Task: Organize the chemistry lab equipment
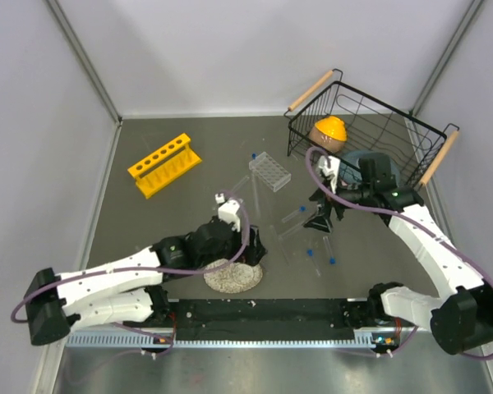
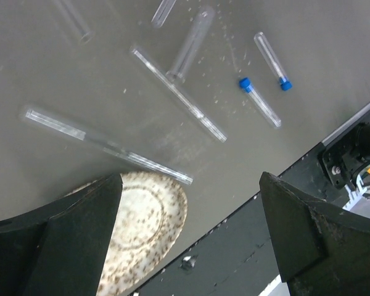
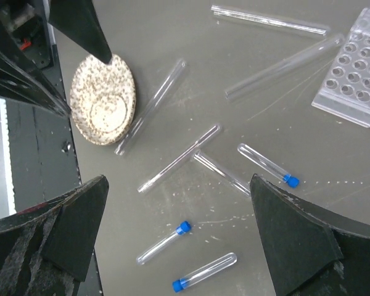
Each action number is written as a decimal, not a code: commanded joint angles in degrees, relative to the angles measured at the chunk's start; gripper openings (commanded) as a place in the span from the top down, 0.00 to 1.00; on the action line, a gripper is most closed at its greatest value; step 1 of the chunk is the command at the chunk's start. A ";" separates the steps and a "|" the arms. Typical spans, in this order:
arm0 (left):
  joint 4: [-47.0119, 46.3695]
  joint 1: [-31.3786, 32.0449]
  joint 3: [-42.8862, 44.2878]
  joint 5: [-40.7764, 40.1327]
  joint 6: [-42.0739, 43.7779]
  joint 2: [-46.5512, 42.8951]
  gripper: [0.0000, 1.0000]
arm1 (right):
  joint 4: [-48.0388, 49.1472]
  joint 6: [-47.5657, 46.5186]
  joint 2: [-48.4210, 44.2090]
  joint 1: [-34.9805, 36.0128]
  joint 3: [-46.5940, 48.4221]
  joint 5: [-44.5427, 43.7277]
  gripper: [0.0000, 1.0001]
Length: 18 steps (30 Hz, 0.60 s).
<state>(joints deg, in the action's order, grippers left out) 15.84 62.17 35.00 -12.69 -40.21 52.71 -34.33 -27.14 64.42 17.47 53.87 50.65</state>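
Note:
Several long clear test tubes (image 3: 177, 157) and four blue-capped vials (image 3: 163, 242) lie loose on the grey table. In the left wrist view, tubes (image 2: 108, 145) and two vials (image 2: 260, 102) lie beyond the open fingers. My left gripper (image 2: 191, 237) is open and empty, over the back edge of the speckled disc. My right gripper (image 3: 179, 243) is open and empty, hovering above the vials. The yellow six-hole rack (image 1: 164, 164) stands at the back left. The small clear rack (image 1: 269, 171) stands mid-back and also shows in the right wrist view (image 3: 357, 74). Both grippers show from above, the left (image 1: 253, 246) and the right (image 1: 320, 217).
A black wire basket (image 1: 394, 123) holding an orange and brown dish stands at the back right, close behind my right arm. The round speckled disc (image 1: 232, 277) lies near the front edge under my left wrist. Grey walls close in the table on three sides.

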 commanded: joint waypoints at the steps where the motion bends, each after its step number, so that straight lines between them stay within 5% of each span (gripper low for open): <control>1: -4.76 -3.01 7.87 7.22 7.24 8.71 0.02 | 1.80 -1.87 -4.74 -5.78 -2.18 10.51 0.01; 12: 0.49 -11.72 25.96 22.17 17.52 32.51 0.02 | 2.16 -3.27 -9.13 -10.44 -5.17 11.40 0.01; 18: 7.61 -15.15 37.83 24.90 23.24 45.36 0.16 | 1.81 -3.01 -10.37 -11.76 -4.65 11.22 0.01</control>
<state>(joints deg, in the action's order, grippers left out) 17.96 48.93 64.99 8.58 -22.81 91.94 -33.89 -28.58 55.68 6.79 48.40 59.75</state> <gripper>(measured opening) 0.876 0.987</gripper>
